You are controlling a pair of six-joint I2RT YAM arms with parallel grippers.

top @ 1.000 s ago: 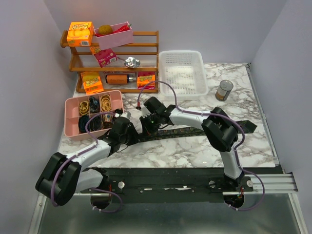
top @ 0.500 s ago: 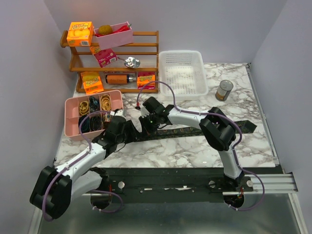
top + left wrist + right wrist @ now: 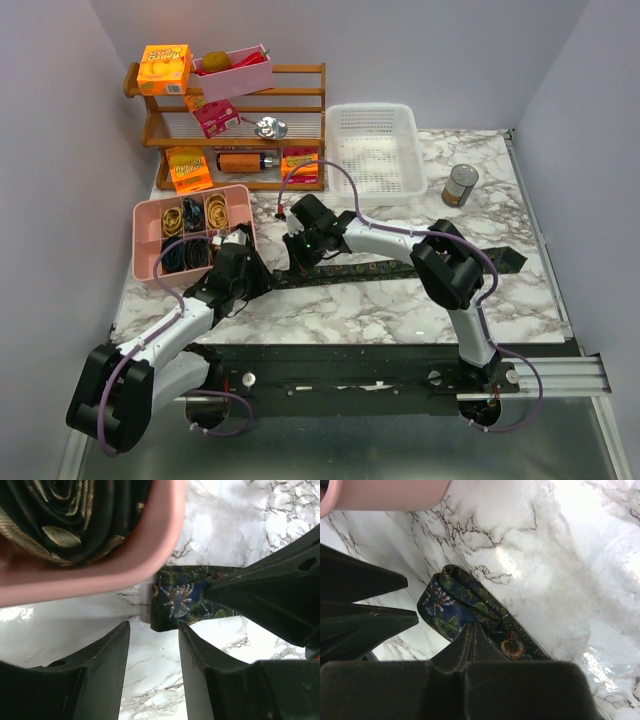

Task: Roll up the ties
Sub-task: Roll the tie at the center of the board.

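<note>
One tie [image 3: 390,272], dark with a leafy pattern, lies stretched across the marble from near the pink tray [image 3: 137,245] to the right. Its folded left end [image 3: 177,600] lies just past my left gripper [image 3: 154,630], which is open with only bare marble between its fingers [image 3: 102,670]. From above, the left gripper [image 3: 262,278] sits by the tray's near right corner. My right gripper [image 3: 472,626] is shut, its tips pressed down on the tie [image 3: 445,605] a little behind that folded end; from above the right gripper [image 3: 298,258] is beside the left one. A rolled tie [image 3: 65,525] sits inside the tray [image 3: 150,545].
The tray's other compartments hold more rolled ties [image 3: 185,215]. Behind it stands a wooden rack [image 3: 235,130] with orange boxes and a bottle. A white basket [image 3: 375,150] and a can [image 3: 460,185] are at the back right.
My left gripper has opened and drawn back to the left, toward the tray's corner. The right gripper has stayed shut on top of the tie, shifting only slightly.
</note>
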